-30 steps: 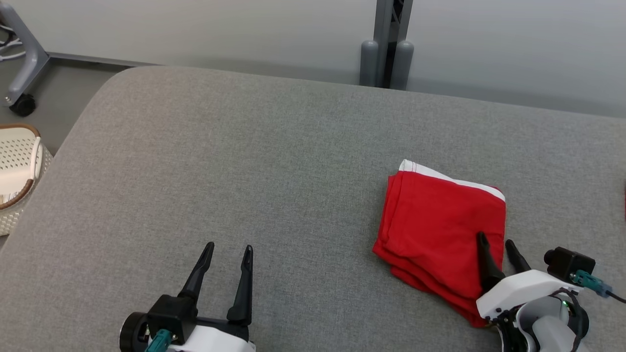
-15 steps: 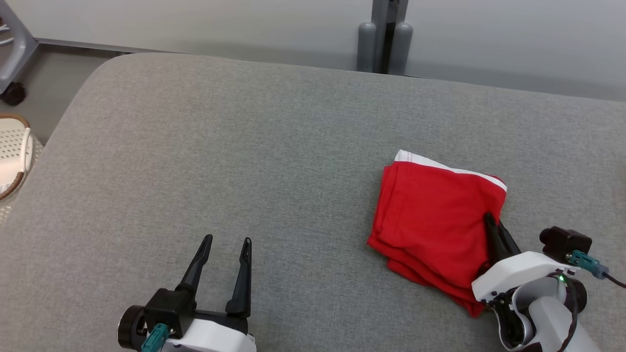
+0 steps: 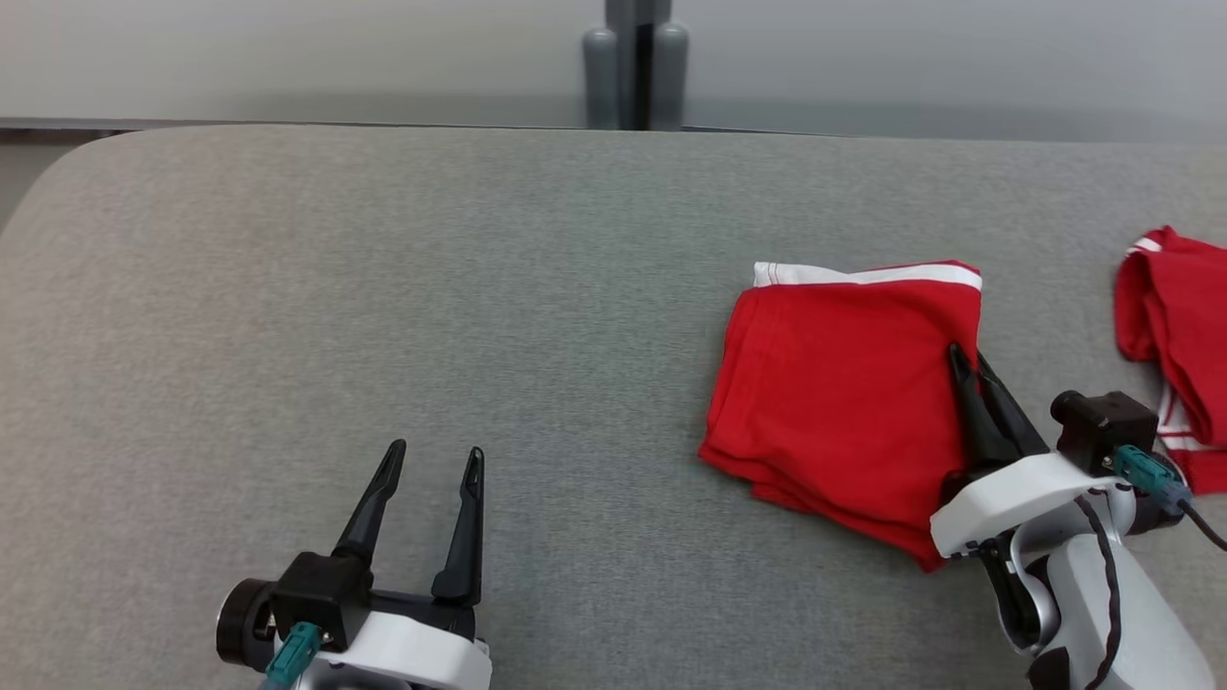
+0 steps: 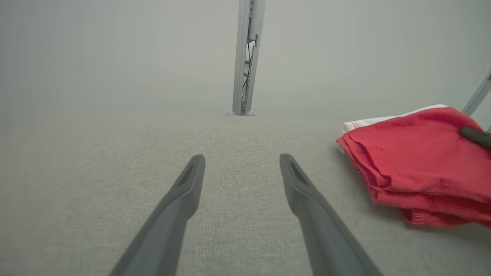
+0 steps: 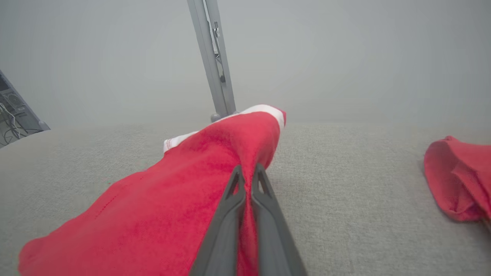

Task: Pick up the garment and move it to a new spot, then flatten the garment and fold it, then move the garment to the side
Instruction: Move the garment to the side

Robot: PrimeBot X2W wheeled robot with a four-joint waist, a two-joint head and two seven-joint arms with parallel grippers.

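Observation:
The garment (image 3: 844,383) is a folded red piece with a white band along its far edge, lying on the grey padded table (image 3: 383,287) right of centre. My right gripper (image 3: 963,359) is shut on the garment's right edge; in the right wrist view the fingers (image 5: 247,172) pinch a ridge of red cloth (image 5: 191,184) that lifts slightly. My left gripper (image 3: 431,455) stands open near the front, well left of the garment, holding nothing. The left wrist view shows the garment (image 4: 418,161) to the right of my left gripper (image 4: 241,159).
A second red garment (image 3: 1174,326) with white trim lies bunched at the table's right edge, also seen in the right wrist view (image 5: 458,176). A grey post (image 3: 635,62) stands behind the table against a pale wall.
My right gripper has shut on the garment's right edge. The camera has swung right, bringing the second red garment into view and losing the basket at the left.

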